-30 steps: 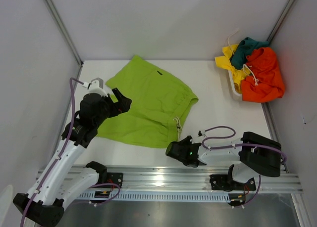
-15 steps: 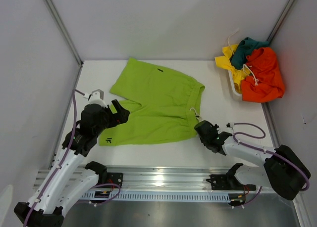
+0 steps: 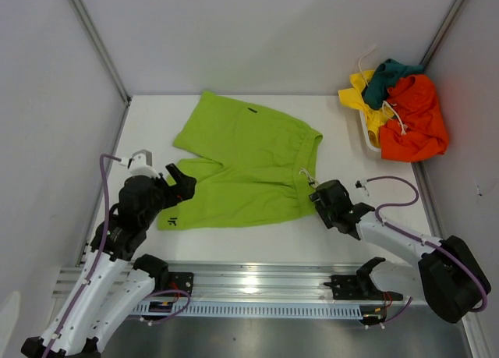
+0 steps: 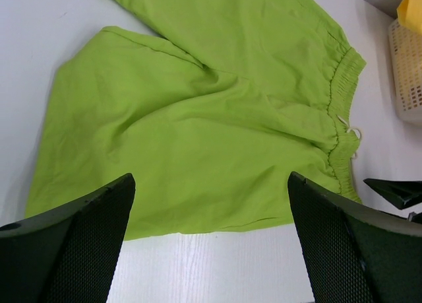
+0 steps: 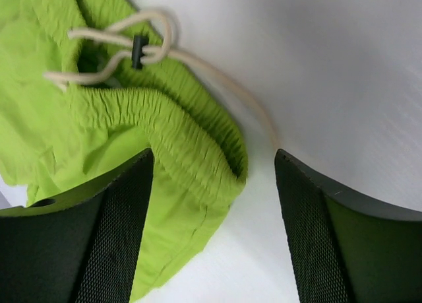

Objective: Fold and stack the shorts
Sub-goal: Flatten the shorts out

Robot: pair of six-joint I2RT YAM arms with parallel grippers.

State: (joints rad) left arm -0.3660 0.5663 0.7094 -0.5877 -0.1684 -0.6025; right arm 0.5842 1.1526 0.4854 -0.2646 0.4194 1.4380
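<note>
Flattening seems the step in hand: the lime green cloth shorts (image 3: pixel 242 159) lie spread on the white table (image 3: pixel 351 140). The left gripper (image 3: pixel 182 180) gapes empty. The right gripper (image 3: pixel 316 196) straddles the waistband (image 5: pixel 188 148), jaws apart, apparently unclamped. Next, pinch an edge and fold.

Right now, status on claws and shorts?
Left claw open, right claw open, both empty. Lime green cloth shorts flat, unfolded. Nothing in the way.

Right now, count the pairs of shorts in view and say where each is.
4. The lime green pair lies on the table; the orange pair, yellow pair and dark teal pair are heaped in the basket at the far right. More may be hidden underneath.
</note>
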